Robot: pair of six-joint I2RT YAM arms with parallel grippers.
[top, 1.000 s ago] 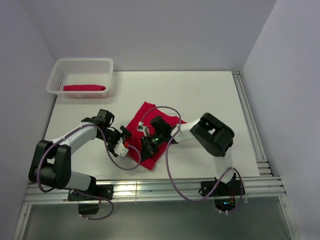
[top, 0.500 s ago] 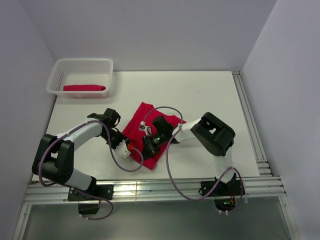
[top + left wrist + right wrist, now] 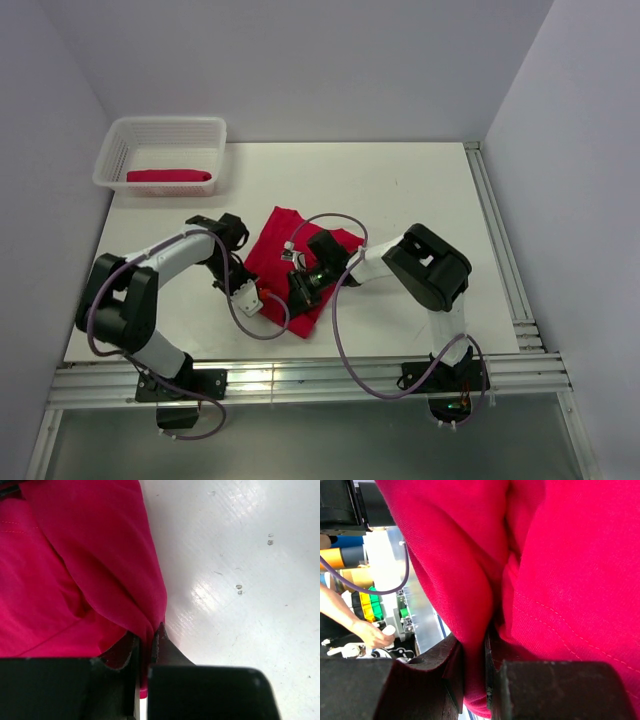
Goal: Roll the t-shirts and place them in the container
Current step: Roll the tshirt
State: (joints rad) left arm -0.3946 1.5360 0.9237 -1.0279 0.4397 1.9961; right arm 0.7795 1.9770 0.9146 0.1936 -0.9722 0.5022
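T-shirts (image 3: 285, 250), both plain crimson, lie well apart: the rolled t-shirt (image 3: 168, 176) rests in the white lattice basket (image 3: 112, 165) at the far left corner of the table (image 3: 430, 190), and the flat t-shirt (image 3: 275, 235) lies mid-table as a slanted patch, one corner pointing toward the arm bases. The left gripper (image 3: 252, 296) sits at the patch's near-left edge, and its wrist view shows the jaws pinched together on a thin raised fold of that hem, with bare table just to the right of it. The right gripper (image 3: 300, 290) sits just beside it, further in over the cloth, jaws likewise clamped on a bunched ridge of red fabric. Both holds are therefore on the near side, and the rest of the cloth stretches away toward the far right, so I judge a roll would have to travel in that direction, the two arms about equally near. No brand, label, print or readable writing shows on either shirt, only a line of stitching.
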